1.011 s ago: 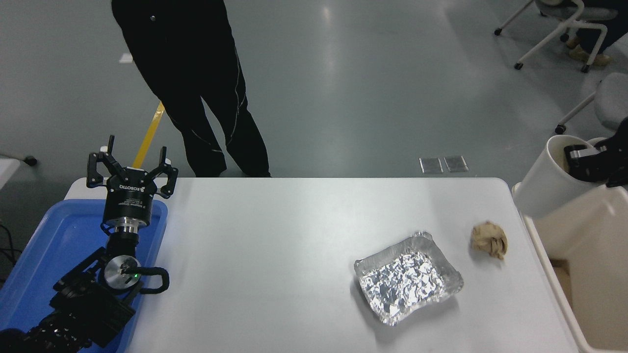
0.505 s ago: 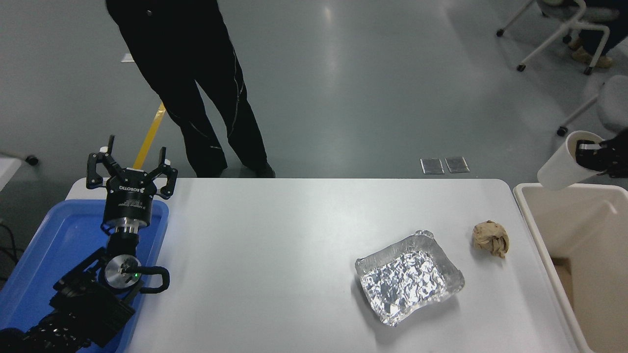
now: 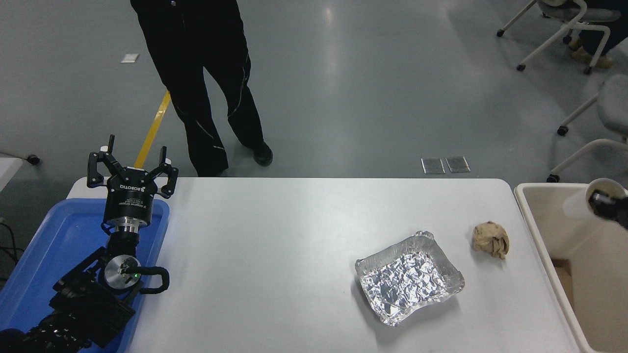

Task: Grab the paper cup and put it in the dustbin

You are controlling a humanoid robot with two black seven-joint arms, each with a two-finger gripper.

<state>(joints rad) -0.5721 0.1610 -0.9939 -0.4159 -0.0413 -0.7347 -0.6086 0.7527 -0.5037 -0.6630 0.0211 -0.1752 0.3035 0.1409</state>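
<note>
The white paper cup [image 3: 584, 202] hangs tilted and slightly blurred over the far side of the beige dustbin [image 3: 544, 188], which stands off the table's right edge. My right gripper [image 3: 606, 205] enters from the right edge and is shut on the cup's rim, with one finger inside the mouth. Only the tip of that arm shows. My left gripper [image 3: 132, 158] is parked at the lower left, fingers spread open and pointing away, holding nothing.
A crinkled silver foil tray [image 3: 409, 277] and a crumpled brown paper ball [image 3: 490, 239] lie on the white table [image 3: 294, 235] near the bin. A blue tray [image 3: 44, 255] sits under the left arm. A person [image 3: 206, 73] walks behind the table. Chairs [image 3: 564, 19] stand at top right.
The right gripper has carried the cup down and to the right, from above the bin's far left corner to low over its opening. The person has stepped to the right.
</note>
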